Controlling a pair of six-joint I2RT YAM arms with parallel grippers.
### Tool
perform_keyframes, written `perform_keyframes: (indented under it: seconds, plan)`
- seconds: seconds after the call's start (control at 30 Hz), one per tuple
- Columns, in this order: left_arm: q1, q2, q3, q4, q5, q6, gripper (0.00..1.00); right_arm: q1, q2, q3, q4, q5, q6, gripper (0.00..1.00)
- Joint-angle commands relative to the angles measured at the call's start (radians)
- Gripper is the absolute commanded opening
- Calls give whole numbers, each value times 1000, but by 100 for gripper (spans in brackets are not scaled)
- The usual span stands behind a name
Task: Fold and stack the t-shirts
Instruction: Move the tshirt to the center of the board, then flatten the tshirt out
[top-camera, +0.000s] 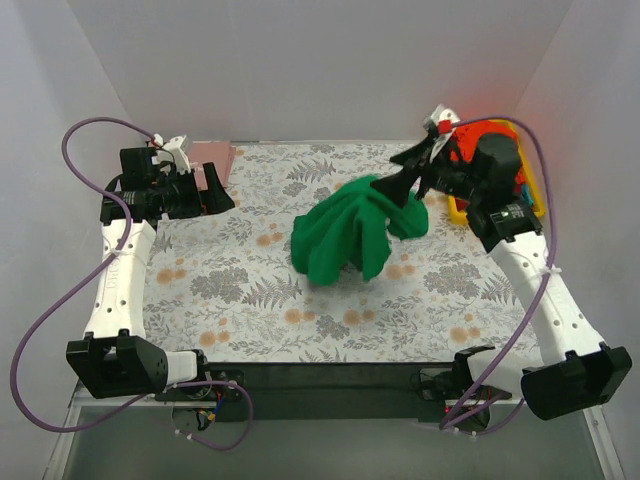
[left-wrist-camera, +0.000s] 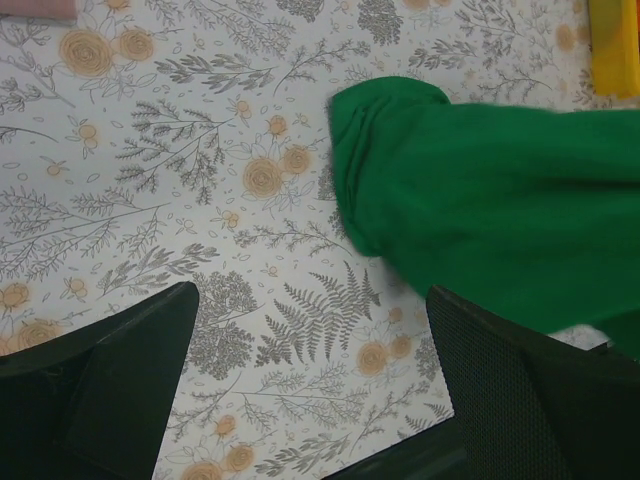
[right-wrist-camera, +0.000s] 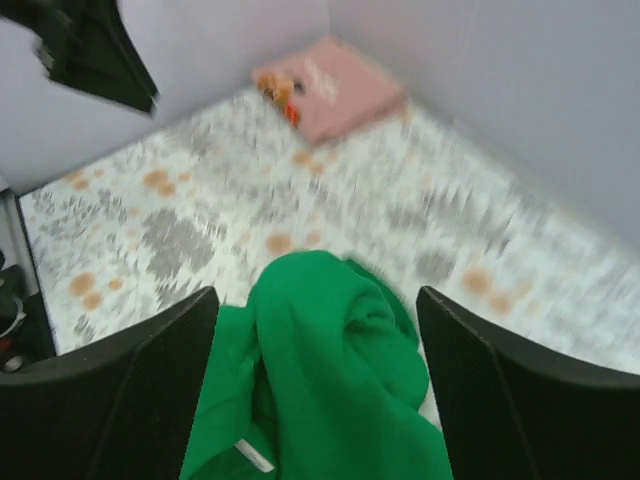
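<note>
- We see a crumpled bright green cotton t-shirt (top-camera: 343, 240) heaped right of centre on the grey-and-orange floral table covering (top-camera: 230, 280).
- The right gripper (top-camera: 408, 185) reaches over the heap's upper right edge, its fingers spread with green cloth between them.
- The left gripper (top-camera: 213, 190) hovers at upper left, fingers spread wide.
</note>
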Motion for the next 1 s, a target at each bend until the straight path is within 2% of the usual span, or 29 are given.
perform_keyframes:
  seconds: [0.0, 0.13, 0.2, 0.33, 0.37, 0.4, 0.47, 0.53, 0.57, 0.7, 0.83, 0.97]
  plan:
    - [1, -24, -15, -26, 90, 93, 98, 9, -30, -152, -194, 128, -154, 92]
    - [1, -46, -111, -41, 231, 227, 98, -11, -8, -229, -307, 144, -196, 93]
    - [-10, -46, -154, -29, 285, 294, 98, -17, 32, -271, -355, 132, -220, 88]
    - [-56, -3, -249, -4, 276, 363, 98, -30, 117, -337, -406, 144, -265, 78]
    - [-63, 11, -262, -3, 265, 370, 95, -36, 150, -347, -404, 155, -268, 77]
    - [-130, 35, -275, 8, 244, 367, 93, -39, 167, -356, -404, 160, -274, 77]
    - [-181, 57, -329, 26, 169, 344, 88, -39, 222, -351, -403, 175, -292, 74]
    - [-244, 84, -383, 71, 91, 315, 84, -40, 262, -341, -398, 187, -312, 69]
    - [-260, 95, -398, 86, 68, 307, 84, -39, 304, -336, -398, 189, -319, 63]
    - [-345, 140, -427, 122, 17, 291, 78, -40, 394, -344, -404, 215, -358, 58]
    - [-454, 94, -470, 155, 25, 314, 78, -40, 435, -385, -407, 258, -369, 57]
    - [-612, 61, -529, 237, -104, 336, 81, -39, 463, -408, -403, 270, -342, 55]
